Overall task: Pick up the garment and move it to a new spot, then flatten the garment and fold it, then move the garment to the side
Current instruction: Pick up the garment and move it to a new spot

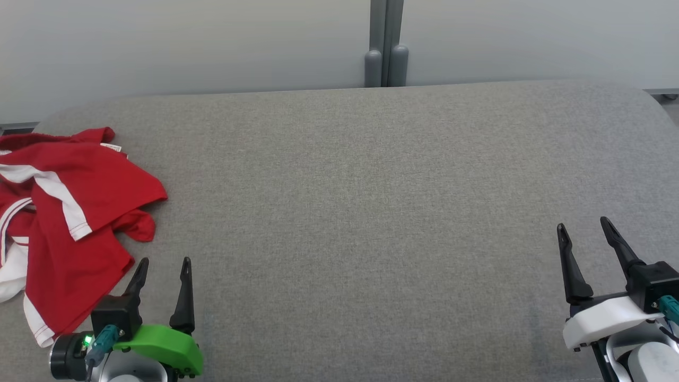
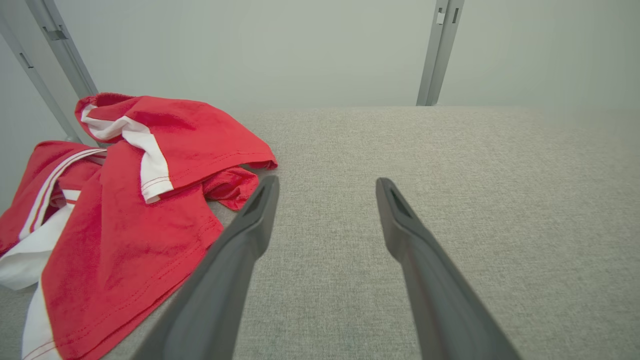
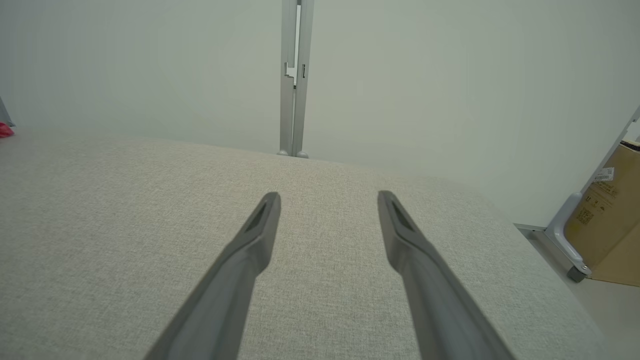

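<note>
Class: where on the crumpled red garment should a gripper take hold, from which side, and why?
Likely the raised red fold on the garment's edge facing the bare grey surface, approached from that side by the open left gripper. The fold stands proud of the heap, so its fingers can straddle it.

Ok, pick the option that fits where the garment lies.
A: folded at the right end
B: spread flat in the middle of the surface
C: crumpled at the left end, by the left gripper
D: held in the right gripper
C: the garment lies crumpled at the left end of the surface, beside the open left gripper.
</note>
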You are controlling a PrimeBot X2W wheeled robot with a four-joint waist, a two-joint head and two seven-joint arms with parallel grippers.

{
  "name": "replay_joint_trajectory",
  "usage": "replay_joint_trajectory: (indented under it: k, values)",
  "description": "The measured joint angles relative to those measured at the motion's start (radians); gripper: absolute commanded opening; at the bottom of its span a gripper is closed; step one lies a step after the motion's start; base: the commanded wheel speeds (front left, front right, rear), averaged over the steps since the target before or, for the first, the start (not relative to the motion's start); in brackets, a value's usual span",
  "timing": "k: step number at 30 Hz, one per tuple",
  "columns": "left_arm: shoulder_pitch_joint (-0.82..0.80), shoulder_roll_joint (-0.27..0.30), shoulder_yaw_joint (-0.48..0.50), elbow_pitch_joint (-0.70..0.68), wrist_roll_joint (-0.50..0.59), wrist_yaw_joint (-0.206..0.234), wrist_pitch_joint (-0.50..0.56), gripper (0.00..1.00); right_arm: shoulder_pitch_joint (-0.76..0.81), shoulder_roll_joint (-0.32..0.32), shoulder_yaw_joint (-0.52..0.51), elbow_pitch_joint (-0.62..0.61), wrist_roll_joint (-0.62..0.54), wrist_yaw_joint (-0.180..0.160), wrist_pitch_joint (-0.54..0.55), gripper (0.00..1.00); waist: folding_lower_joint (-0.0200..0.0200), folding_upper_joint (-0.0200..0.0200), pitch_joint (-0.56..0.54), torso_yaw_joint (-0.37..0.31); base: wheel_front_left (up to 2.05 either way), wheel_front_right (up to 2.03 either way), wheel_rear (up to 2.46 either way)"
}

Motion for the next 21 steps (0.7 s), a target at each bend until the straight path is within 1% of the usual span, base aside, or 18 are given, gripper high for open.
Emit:
replay_joint_trajectory:
  k: [3, 7, 9, 16, 21]
  values:
    - [-0.005, 0.000, 0.006, 0.000, 0.001, 0.000, 0.000, 1.00, 0.000, 0.000, -0.001, -0.011, -0.004, 0.001, 0.000, 1.00, 0.0000, 0.0000, 0.005, 0.015, 0.00, 0.00, 0.00]
    - [-0.020, 0.000, 0.017, -0.001, 0.001, 0.000, 0.000, 1.00, -0.004, 0.000, 0.010, -0.023, -0.021, 0.019, 0.000, 1.00, 0.0000, 0.0000, 0.012, 0.042, 0.00, 0.00, 0.00]
    - [-0.020, -0.002, 0.019, 0.000, 0.001, 0.000, 0.000, 1.00, -0.006, 0.000, 0.013, -0.024, -0.023, 0.021, 0.000, 1.00, 0.0000, -0.0001, 0.014, 0.051, 0.00, 0.00, 0.00]
    - [-0.020, -0.006, 0.062, -0.001, -0.002, 0.004, -0.003, 1.00, -0.063, 0.004, 0.065, -0.027, -0.044, 0.065, -0.002, 1.00, 0.0000, 0.0000, 0.026, 0.127, 0.00, 0.00, 0.00]
    - [-0.019, -0.009, 0.085, 0.004, -0.002, 0.016, -0.003, 1.00, -0.076, 0.005, 0.077, -0.026, -0.054, 0.077, -0.002, 1.00, 0.0000, 0.0000, 0.032, 0.189, 0.00, 0.00, 0.00]
